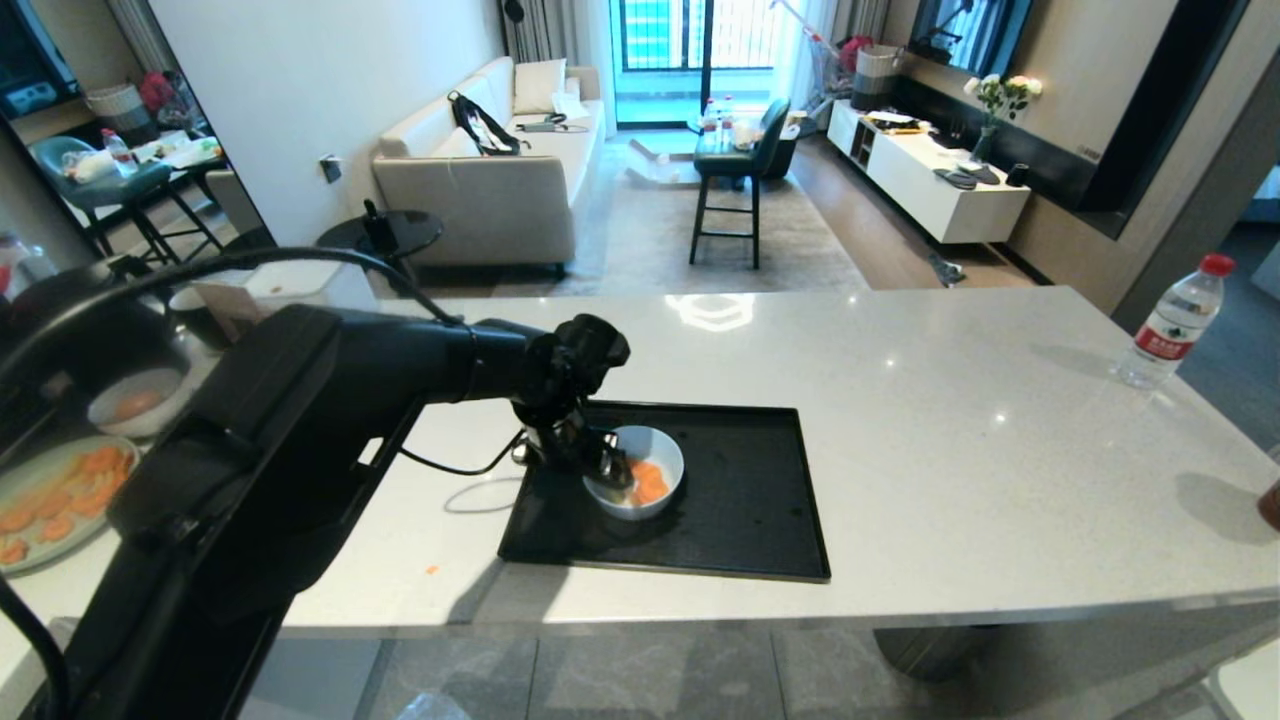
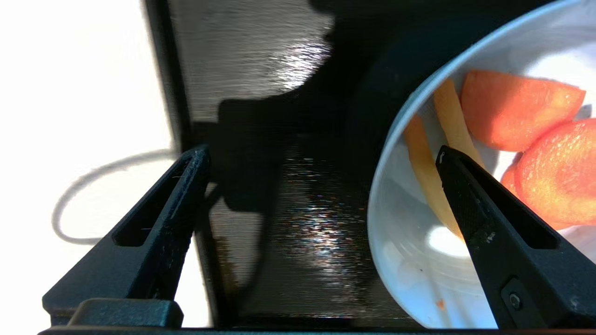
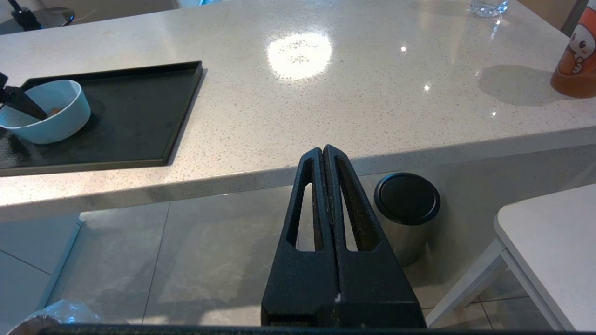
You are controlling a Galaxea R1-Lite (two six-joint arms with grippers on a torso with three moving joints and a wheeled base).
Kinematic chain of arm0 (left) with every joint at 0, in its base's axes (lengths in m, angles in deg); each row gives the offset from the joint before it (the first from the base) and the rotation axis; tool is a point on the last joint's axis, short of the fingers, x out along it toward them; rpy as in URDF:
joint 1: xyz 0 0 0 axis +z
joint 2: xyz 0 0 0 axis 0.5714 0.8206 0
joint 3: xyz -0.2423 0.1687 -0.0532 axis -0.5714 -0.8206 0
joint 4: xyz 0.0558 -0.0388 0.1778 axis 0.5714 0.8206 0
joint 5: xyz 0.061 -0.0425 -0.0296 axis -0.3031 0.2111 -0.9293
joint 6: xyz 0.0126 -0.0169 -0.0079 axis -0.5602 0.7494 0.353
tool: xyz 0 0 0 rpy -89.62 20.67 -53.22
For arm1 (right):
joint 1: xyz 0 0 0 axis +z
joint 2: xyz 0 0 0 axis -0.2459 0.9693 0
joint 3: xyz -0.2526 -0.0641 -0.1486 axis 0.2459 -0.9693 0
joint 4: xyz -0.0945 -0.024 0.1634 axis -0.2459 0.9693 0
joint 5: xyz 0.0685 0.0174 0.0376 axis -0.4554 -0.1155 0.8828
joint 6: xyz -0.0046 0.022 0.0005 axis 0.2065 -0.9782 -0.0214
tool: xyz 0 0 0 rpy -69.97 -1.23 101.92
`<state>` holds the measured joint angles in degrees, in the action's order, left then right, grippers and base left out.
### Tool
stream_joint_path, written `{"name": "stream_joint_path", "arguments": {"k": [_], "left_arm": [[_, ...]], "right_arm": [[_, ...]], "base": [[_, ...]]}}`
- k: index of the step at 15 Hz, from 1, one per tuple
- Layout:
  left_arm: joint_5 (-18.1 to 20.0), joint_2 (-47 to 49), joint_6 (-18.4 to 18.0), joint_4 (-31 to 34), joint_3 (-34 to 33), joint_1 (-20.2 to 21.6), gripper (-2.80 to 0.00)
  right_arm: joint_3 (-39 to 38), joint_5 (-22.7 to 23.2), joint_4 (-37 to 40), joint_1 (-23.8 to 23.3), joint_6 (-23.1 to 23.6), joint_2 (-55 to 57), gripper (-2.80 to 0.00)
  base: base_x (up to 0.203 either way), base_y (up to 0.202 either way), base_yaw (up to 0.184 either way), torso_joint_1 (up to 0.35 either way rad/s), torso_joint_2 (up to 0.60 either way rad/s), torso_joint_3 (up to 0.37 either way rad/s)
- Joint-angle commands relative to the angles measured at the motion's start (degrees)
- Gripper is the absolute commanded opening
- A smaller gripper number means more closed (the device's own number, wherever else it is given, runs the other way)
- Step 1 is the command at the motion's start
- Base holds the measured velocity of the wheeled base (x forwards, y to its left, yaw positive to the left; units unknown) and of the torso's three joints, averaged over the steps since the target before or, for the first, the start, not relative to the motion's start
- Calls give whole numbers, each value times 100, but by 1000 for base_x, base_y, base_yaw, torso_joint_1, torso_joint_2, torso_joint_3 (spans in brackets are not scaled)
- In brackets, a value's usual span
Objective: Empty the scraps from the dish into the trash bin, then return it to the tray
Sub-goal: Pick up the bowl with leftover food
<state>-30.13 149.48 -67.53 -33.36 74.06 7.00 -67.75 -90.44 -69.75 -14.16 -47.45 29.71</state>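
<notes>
open claw straddling the rim of a white bowl on a black tray

nearest the camera, the robot's left arm (image 1: 300,440) fills the seven to nine o'clock part of the head view and reaches toward the centre. its left claw (image 1: 605,470) hangs over the left end of the black tray (image 1: 740,500), fingers spread wide and gripping nothing. in the left wrist view one finger (image 2: 484,218) sits inside the white bowl (image 2: 400,232), over the food, and the other finger (image 2: 172,200) is outside it, above the tray's edge, so the bowl's rim lies between them.

the bowl stands upright on the tray, just left of centre. in it are orange carrot slices (image 2: 521,107) and pale yellow strips (image 2: 428,172).

the tray lies flat on a pale speckled counter (image 1: 950,420). at nine o'clock, past the arm, a green plate (image 1: 40,540) holds more carrot pieces, with a second bowl (image 1: 135,400) behind it. at two o'clock a water bottle (image 1: 1175,320) stands near the counter's far right edge.

the right claw (image 3: 323,153) is pressed closed and empty, parked above the counter's height, in view of a steel cylinder with a black top (image 3: 406,204) on the floor.
</notes>
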Motion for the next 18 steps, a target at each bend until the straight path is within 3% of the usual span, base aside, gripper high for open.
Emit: {"name": "stream_joint_path", "arguments": {"k": [1, 8, 11, 18], "left_arm": [[-11, -125, 6, 44, -2, 86, 0], [-24, -161, -2, 30, -23, 201, 0], [-357, -2, 4, 19, -16, 263, 0], [-433, 73, 6, 15, -15, 306, 0]], "right_arm": [[-2, -2, -5, 1, 3, -2, -280], [-2, -2, -5, 1, -5, -2, -280], [-2, -2, -5, 1, -5, -2, -280], [6, -2, -5, 1, 0, -2, -280]], "base": [[0, 0, 0, 0, 0, 0], [0, 0, 0, 0, 0, 0], [0, 0, 0, 0, 0, 0], [0, 0, 0, 0, 0, 0]]}}
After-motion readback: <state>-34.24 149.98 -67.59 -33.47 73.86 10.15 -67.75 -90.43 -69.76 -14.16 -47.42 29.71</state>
